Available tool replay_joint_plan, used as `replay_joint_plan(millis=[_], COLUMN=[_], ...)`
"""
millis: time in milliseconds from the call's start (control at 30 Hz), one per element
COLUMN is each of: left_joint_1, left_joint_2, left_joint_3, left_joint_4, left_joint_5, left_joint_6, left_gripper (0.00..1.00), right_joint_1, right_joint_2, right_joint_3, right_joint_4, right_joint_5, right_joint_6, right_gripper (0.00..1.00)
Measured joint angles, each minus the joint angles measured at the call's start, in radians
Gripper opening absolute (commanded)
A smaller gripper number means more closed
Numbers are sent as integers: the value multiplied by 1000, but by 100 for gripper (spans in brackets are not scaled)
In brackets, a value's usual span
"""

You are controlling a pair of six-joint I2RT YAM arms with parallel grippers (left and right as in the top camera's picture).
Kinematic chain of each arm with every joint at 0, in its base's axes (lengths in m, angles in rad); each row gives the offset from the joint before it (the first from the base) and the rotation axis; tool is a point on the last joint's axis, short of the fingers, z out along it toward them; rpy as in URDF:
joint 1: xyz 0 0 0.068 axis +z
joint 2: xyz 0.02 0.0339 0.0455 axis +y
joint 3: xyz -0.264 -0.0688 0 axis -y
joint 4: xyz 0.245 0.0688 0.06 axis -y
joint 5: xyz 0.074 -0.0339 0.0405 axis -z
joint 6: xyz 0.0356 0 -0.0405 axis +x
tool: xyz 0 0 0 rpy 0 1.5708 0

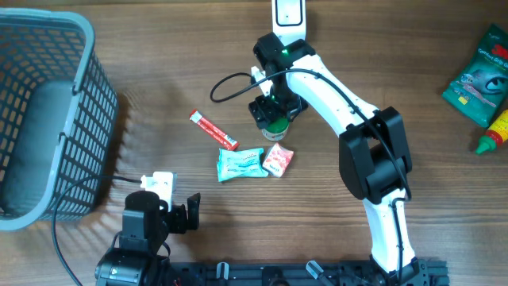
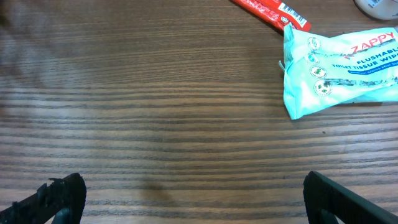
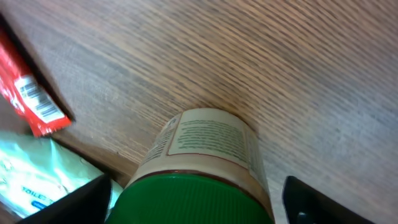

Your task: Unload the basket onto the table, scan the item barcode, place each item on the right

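A jar (image 3: 208, 146) with a green lid (image 3: 193, 199) and a cream label stands on the wooden table, left of the green bag and yellow bottle. My right gripper (image 3: 196, 202) hangs over the jar (image 1: 275, 125), open. Its dark fingers (image 3: 81, 202) stand either side of the lid with gaps showing. No barcode shows on the label side facing this camera. My left gripper (image 2: 193, 199) is open near the table's front edge (image 1: 176, 200), nothing between its fingers (image 2: 59, 199). A white device with a dark window (image 1: 287, 12) stands at the far edge.
A red stick packet (image 1: 213, 130), a teal wipes pack (image 1: 240, 164) and a small red-and-white packet (image 1: 278, 160) lie near the jar. A grey basket (image 1: 79, 36) is at the left. A green bag (image 1: 480, 75) and a yellow bottle (image 1: 494, 133) lie far right.
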Motion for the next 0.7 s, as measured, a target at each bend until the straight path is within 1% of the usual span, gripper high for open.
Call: replay_joint_plan(millis=[67,233,267,333,433,500,567,600,667,700], left_joint_1=[0,0,0,0,0,0,0,0,0,0], left_joint_2=[0,0,0,0,0,0,0,0,0,0], left_joint_3=[0,0,0,0,0,0,0,0,0,0], left_joint_4=[0,0,0,0,0,0,0,0,0,0], left_joint_5=[0,0,0,0,0,0,0,0,0,0], left_joint_6=[0,0,0,0,0,0,0,0,0,0], left_gripper=[100,99,100,100,100,100,100,100,100,100], right_joint_1=[0,0,0,0,0,0,0,0,0,0], right_joint_2=[0,0,0,-3,-16,-35,-54,-59,-62,-62], right_joint_3=[0,58,111,148,188,199,204,204,203,203], right_joint_4=[-17,-104,-106,-106,-106,-118,-152,-161,-176,-182], right_joint_5=[4,11,11,11,11,11,11,11,20,23], right_joint_6=[-31,-53,-7,57,267,447,661,738,948,1015], right_gripper=[100,100,100,100,100,100,100,100,99,100])
